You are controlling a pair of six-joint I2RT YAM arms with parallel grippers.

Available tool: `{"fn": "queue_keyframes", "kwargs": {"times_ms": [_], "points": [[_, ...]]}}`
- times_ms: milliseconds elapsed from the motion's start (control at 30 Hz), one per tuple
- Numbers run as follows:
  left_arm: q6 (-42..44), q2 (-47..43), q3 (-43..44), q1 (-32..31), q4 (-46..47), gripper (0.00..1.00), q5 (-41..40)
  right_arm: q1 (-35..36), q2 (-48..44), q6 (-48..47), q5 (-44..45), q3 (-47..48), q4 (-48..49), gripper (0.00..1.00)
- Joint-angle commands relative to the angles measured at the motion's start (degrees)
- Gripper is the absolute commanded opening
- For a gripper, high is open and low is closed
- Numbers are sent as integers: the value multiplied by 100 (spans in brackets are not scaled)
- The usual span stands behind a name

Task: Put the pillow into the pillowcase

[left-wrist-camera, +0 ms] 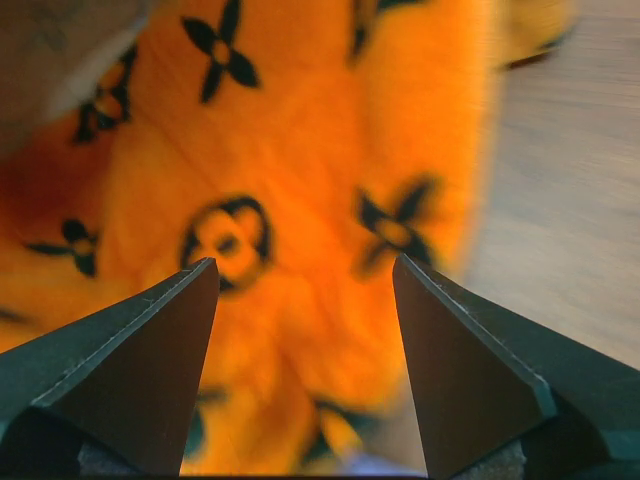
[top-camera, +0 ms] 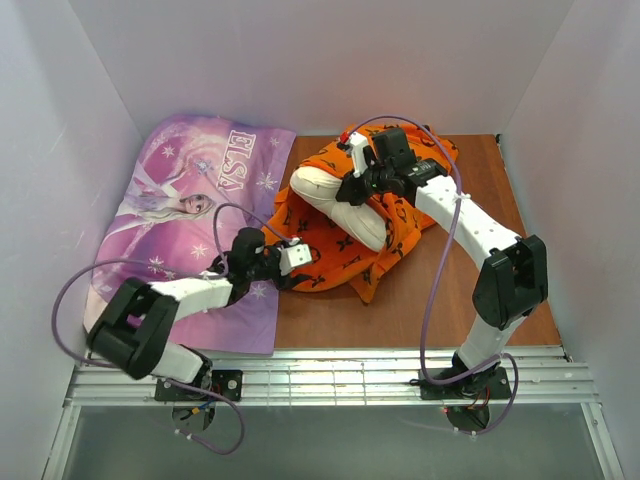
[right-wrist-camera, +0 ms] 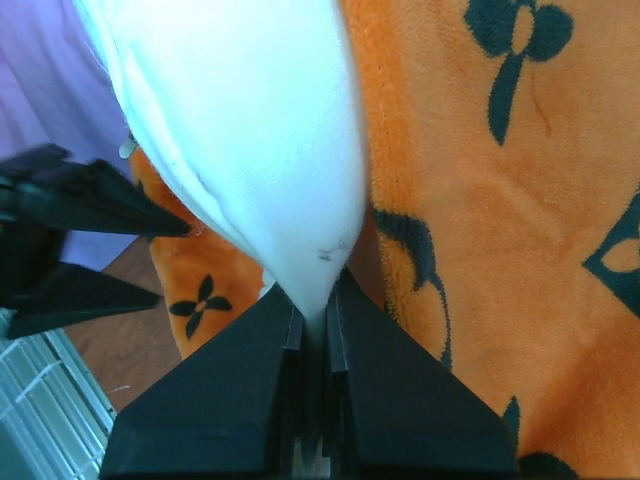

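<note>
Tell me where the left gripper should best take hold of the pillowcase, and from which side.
Probably the near edge of the pillowcase, where the fabric lies low on the table, free of the pillow. Come from above, on the left arm's side: the left gripper hangs open over that fabric, while the right gripper is shut on the pillow's edge.

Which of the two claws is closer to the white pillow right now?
The right. The right gripper is shut on a pinch of the pillow, so it touches it. The left gripper is open over the orange pillowcase, beside the pillow, holding nothing.
</note>
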Motion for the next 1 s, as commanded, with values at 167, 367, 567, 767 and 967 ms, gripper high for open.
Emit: {"fn": "queue_keyframes", "kwargs": {"times_ms": [167,367,567,767,967], "points": [[648,2222,890,-341,3752,68,-618,-51,-553,437,-1245,74,280,1],[1009,3358,1523,-455,4387,69,-468,-68,-667,560,-1438,73,271,1],[965,4202,2121,-578,4475,70,66,-130,-694,780,-1649,222,280,1],[1017,4414,2718,-614,3116,69,972,-139,-737,903,-1816,257,297,1],[1229,5123,4480,-622,208,65,1386,-156,-895,1009,-2045,345,262,1]]}}
